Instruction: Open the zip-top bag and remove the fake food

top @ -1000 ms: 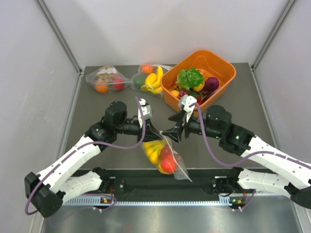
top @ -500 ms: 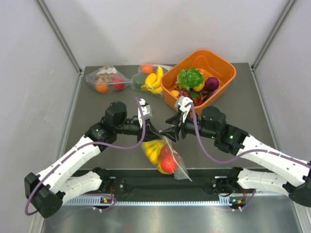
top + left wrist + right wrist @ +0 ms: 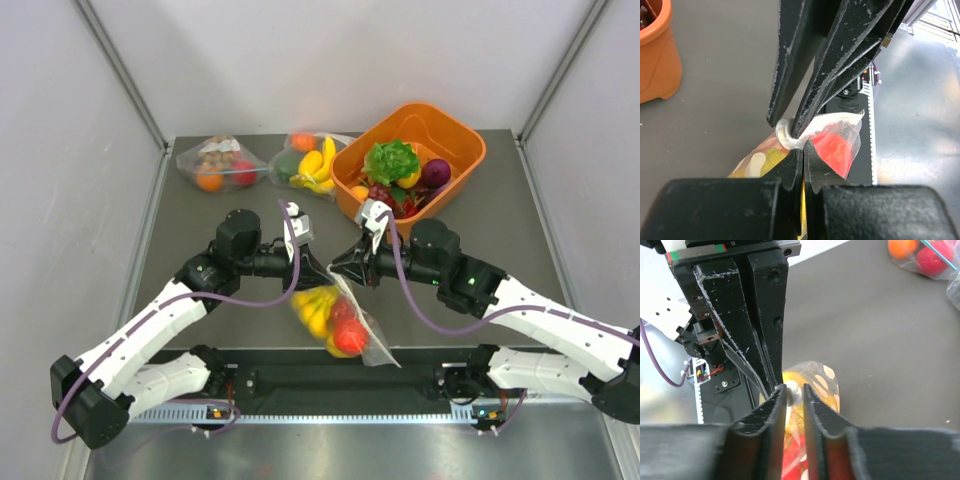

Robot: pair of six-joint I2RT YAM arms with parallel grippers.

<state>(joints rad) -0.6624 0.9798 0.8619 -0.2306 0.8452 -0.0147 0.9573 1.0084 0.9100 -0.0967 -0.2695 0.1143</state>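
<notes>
At the middle of the table's near edge, the zip-top bag (image 3: 345, 322) is hanging from its top, with the fake food (image 3: 330, 318) showing yellow and red through the dotted plastic. From above, the two grippers are meeting tip to tip over it, and their hold is hidden. The wrist cameras are showing it. The left gripper (image 3: 802, 152) is pressing its fingers fully together on the bag's mouth. The right gripper (image 3: 794, 392) is showing only a narrow slit between its fingers, with the bag's white rim (image 3: 787, 137) bunched between them.

Beyond them, the orange tub (image 3: 470, 150) is sitting towards the far right corner, holding green lettuce (image 3: 390, 160) and other toy pieces. Two filled plain clear bags (image 3: 215, 165) are lying along the far edge to its left. Nothing is blocking the dotted bag except the fingers themselves.

The table (image 3: 185, 210) is dark grey and matt, and pale grey walls are enclosing it.
</notes>
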